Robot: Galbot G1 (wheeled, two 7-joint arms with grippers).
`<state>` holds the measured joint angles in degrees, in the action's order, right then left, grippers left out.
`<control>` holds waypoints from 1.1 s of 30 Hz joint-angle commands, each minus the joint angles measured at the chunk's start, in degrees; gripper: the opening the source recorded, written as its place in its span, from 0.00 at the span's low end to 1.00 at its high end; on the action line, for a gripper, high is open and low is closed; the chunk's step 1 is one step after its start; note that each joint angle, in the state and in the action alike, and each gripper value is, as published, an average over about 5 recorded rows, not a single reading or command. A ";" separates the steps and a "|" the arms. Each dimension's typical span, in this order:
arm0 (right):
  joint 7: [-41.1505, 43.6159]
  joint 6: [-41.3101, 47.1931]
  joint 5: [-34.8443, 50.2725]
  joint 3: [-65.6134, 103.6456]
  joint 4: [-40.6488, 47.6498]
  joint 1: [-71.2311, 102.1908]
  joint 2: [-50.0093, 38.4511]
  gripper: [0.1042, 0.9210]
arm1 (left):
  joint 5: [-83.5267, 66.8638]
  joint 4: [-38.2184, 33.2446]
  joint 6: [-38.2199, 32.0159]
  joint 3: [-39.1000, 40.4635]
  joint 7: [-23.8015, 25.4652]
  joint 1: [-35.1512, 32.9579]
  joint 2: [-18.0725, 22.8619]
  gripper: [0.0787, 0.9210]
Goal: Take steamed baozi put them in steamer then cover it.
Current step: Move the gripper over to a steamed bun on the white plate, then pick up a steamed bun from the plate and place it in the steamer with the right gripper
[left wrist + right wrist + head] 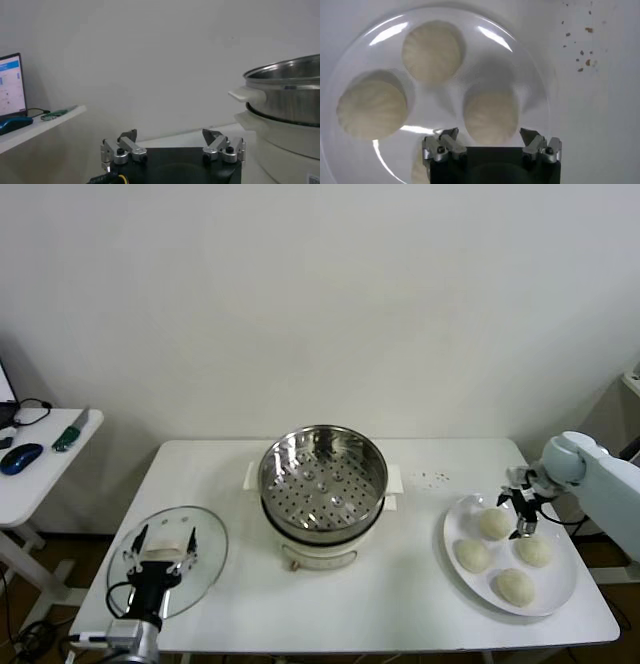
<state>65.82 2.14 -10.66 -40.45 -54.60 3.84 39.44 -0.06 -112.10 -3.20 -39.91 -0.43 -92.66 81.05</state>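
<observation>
A plain white wall (320, 304) is seen behind a white rectangular surface (400, 584); a second, smaller white side table (40, 474) stands beyond the left claw, and on it a dark blue mouse (21, 457) and a lit screen (11, 85) are seen; a few dark crumbs (432, 477) are scattered on the surface between the steamer and the right claw.

The steamer (323, 474) is set at the middle of the surface, well apart from both claws; its basket is round, shiny steel with a perforated bottom, seated on a smooth white pot base with side handles.

The right claw (522, 510) is held over a flat white plate (560, 594), its fingers spread wide and holding nothing; four steamed baozi lie on that plate, round, smooth and cream-white; one baozi (491, 118) is seen directly beneath the spread fingers, another baozi (433, 50) and a third baozi (371, 109) lie farther out, and a fourth baozi (515, 586) lies nearest the surface's front edge.

The left claw (162, 546) is held wide, empty, well above the cover (205, 569), a round clear glass lid with a metal rim and a pale rectangular handle (165, 541), lying flat on the surface.
</observation>
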 commanded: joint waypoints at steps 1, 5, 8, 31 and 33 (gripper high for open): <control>-0.11 -0.43 -1.00 -3.30 4.42 -2.41 4.06 0.88 | -0.01 0.42 0.09 -0.11 -0.02 0.15 -0.24 0.88; 0.03 -0.85 -1.53 -2.90 4.98 -2.09 4.77 0.88 | -0.02 0.58 0.08 -0.19 -0.04 0.14 -0.35 0.88; 0.49 -1.13 -1.64 -3.21 4.93 -2.10 4.83 0.87 | -0.04 0.60 0.07 -0.25 -0.06 0.11 -0.37 0.88; 2.95 -10.36 7.38 -25.31 -6.63 -28.87 3.60 0.68 | -0.26 -1.18 0.10 -0.36 0.62 -1.62 -0.38 0.88; 3.40 -11.82 9.27 -30.03 -8.33 -34.54 5.77 0.68 | -0.26 -1.39 0.10 -0.32 0.61 -1.78 -0.34 0.88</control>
<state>68.38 -4.66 -6.32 -56.09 -57.17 -12.84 43.00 -0.36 -113.01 -3.17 -40.31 0.03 -94.02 80.64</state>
